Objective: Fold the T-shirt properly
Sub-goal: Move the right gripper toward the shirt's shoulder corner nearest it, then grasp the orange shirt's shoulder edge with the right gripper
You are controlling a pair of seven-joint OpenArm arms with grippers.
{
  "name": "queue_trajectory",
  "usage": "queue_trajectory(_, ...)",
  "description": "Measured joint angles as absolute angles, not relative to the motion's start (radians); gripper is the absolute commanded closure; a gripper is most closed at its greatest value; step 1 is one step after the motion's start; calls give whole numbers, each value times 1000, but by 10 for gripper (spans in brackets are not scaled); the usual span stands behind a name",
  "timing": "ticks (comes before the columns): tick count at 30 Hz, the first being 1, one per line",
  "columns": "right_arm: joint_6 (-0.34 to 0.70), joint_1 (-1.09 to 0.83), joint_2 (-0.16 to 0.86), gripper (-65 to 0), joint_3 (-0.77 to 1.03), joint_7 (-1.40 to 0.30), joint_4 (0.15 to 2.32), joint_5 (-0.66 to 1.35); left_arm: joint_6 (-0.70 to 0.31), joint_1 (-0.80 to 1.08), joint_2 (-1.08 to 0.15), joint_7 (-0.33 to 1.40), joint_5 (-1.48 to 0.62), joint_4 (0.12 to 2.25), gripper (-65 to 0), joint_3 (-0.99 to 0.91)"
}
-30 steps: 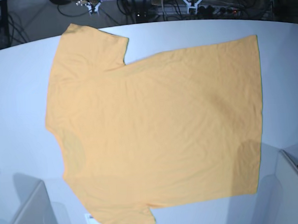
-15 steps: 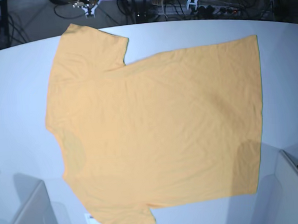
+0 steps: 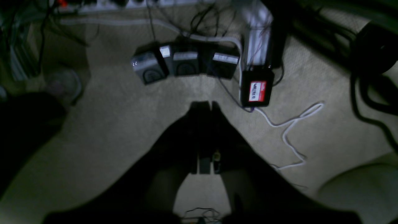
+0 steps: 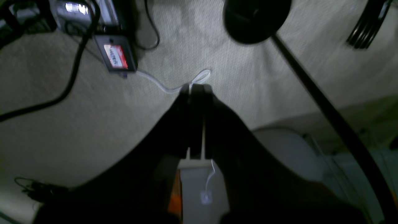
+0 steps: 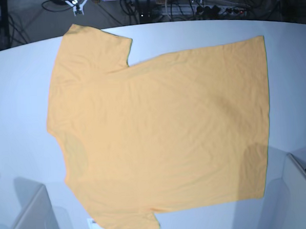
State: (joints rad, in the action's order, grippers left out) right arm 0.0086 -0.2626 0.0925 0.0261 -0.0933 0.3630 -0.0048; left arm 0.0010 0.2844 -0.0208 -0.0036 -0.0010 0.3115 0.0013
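T-shirt [image 5: 159,129] lay spread flat on the white surface [image 5: 19,101], filling most of the base view: sleeves toward the left of the frame, one at upper left and one at lower left, hem running down the right side. Cloth was single-layer, lightly wrinkled, no fold in it. A small white patch peeked out at the lower-left sleeve edge; could not tell what it was.

Left claw [image 3: 205,107] had its fingers pressed together, nothing between them. Its wrist view showed only carpeted floor [image 3: 108,124], a row of dark boxes [image 3: 183,63] and a loose white cable [image 3: 292,124], no shirt. Right claw [image 4: 196,88] was likewise pressed together and empty, over the same floor, with a red-labelled box [image 4: 115,57] at upper left of its view. Neither claw was over the surface; in the base view only bits of the rig showed at the very top edge.

Judgement: no fold begun; step in hand was the first approach. To do it well:
- bring both claws over the surface and spread them before descending
- take matching points along one long edge, e.g. top edge, near sleeve seam and near hem
- pinch the top layer only, lift low, carry both ends evenly so the crease ran straight
- smooth wrinkles first if possible; uneven lift would likely skew the fold
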Motion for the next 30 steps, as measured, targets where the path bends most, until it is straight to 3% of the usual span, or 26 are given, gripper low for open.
queue_trajectory(4,9,-332,80,0,26,-100,474,1,2,369,-46,-4,0,429,0,2)
queue_trajectory(9,22,-387,98,0,26,-145,616,160,4,490,-89,-5,-4,652,0,4)
queue_trajectory(18,61,-679,134,0,28,-322,1108,323,3,811,-133,7,-6,1125,0,-6)
queue_trajectory(30,66,-910,96,0,307,-418,1574,343,3,1097,-156,12,-9,1575,0,-10)
